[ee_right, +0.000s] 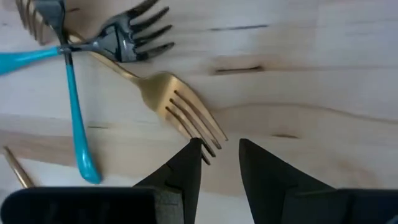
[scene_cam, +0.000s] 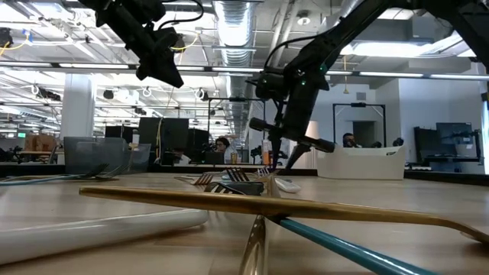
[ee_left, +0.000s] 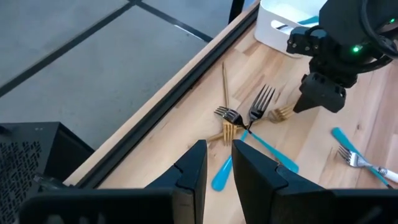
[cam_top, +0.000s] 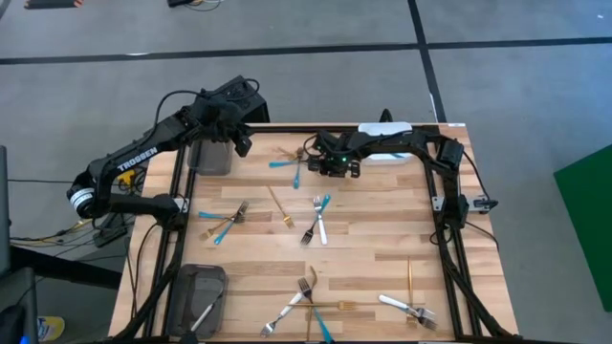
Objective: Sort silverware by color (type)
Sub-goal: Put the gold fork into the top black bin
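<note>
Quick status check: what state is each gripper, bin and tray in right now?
Right gripper: open, empty, at the gold fork tines.
Left gripper: slightly parted, empty, raised near the far tray.
Far tray: contents hidden.
White bin: holds a blue-handled piece.
Near tray: holds one silver utensil.

Your left end effector (ee_left: 217, 163), fingers slightly parted, looks down on crossed blue-handled forks (ee_left: 249, 140) and gold forks (ee_left: 227, 127) on the wooden bench (ee_left: 311, 143).
</note>
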